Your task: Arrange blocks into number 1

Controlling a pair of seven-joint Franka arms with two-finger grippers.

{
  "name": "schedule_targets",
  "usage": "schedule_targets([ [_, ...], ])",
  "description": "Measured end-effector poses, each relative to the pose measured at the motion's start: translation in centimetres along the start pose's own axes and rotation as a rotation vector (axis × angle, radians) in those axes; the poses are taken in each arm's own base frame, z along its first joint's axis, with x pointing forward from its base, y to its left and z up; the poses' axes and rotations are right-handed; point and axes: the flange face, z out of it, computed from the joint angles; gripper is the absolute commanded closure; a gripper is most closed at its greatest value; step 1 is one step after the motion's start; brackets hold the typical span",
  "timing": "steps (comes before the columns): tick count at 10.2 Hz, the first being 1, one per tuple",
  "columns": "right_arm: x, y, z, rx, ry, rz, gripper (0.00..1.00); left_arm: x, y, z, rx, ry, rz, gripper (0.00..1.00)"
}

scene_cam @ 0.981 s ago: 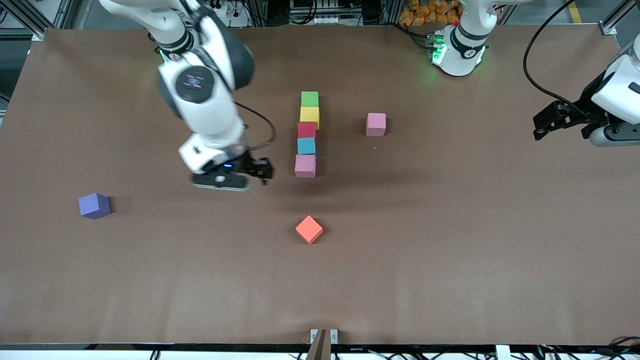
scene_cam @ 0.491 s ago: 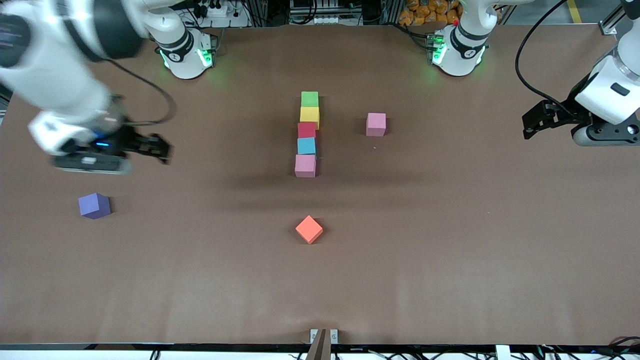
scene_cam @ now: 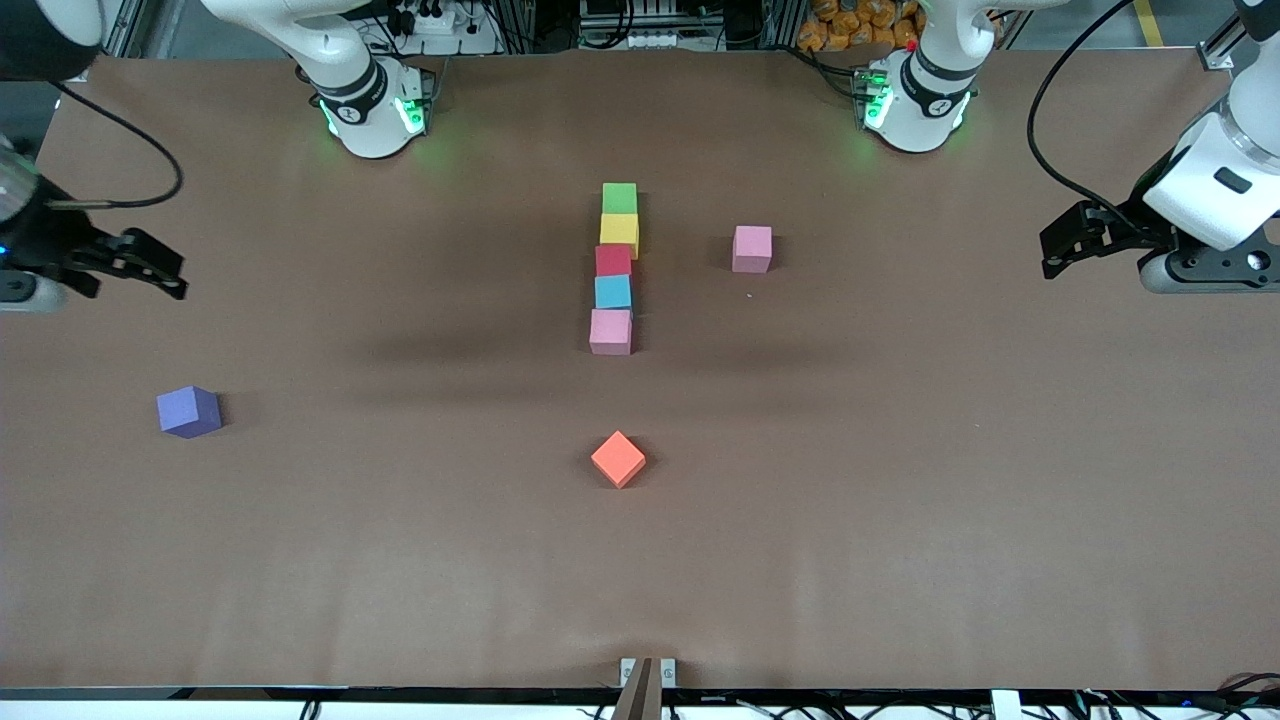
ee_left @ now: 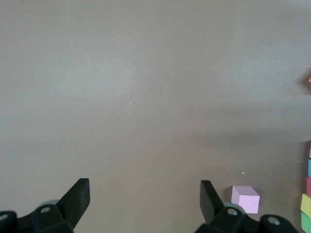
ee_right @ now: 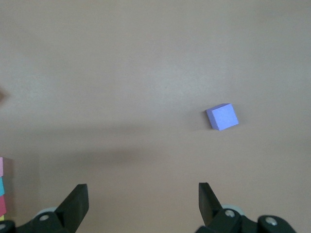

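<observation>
Five blocks form a straight line mid-table: green (scene_cam: 619,197) farthest from the front camera, then yellow (scene_cam: 619,234), red (scene_cam: 613,261), light blue (scene_cam: 613,292) and pink (scene_cam: 610,331). A second pink block (scene_cam: 752,248) (ee_left: 245,199) stands apart beside the line, toward the left arm's end. An orange block (scene_cam: 618,458) lies nearer the camera than the line. A purple block (scene_cam: 188,411) (ee_right: 222,116) sits toward the right arm's end. My right gripper (scene_cam: 165,270) (ee_right: 143,196) hangs open and empty over that end. The left gripper (scene_cam: 1052,253) (ee_left: 145,194) is open and empty over its end.
The brown table (scene_cam: 900,500) carries only the blocks. Both arm bases (scene_cam: 370,110) (scene_cam: 915,105) stand along the edge farthest from the front camera. A small bracket (scene_cam: 647,672) sits at the nearest edge.
My right arm has swung away from beside the block line to its own end of the table, gripper open throughout. The left gripper shifted only slightly. No block moved.
</observation>
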Motion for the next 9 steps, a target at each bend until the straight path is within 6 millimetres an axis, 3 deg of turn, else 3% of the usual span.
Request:
schedule_targets([
  [3, -0.2, 1.3, -1.0, 0.004, 0.000, 0.015, 0.00, 0.1, -0.1, 0.3, 0.000, -0.005, -0.002, 0.00],
  [9, -0.5, 0.8, -1.5, 0.063, -0.018, 0.020, 0.00, 0.3, -0.6, 0.5, 0.000, -0.008, -0.012, 0.00],
])
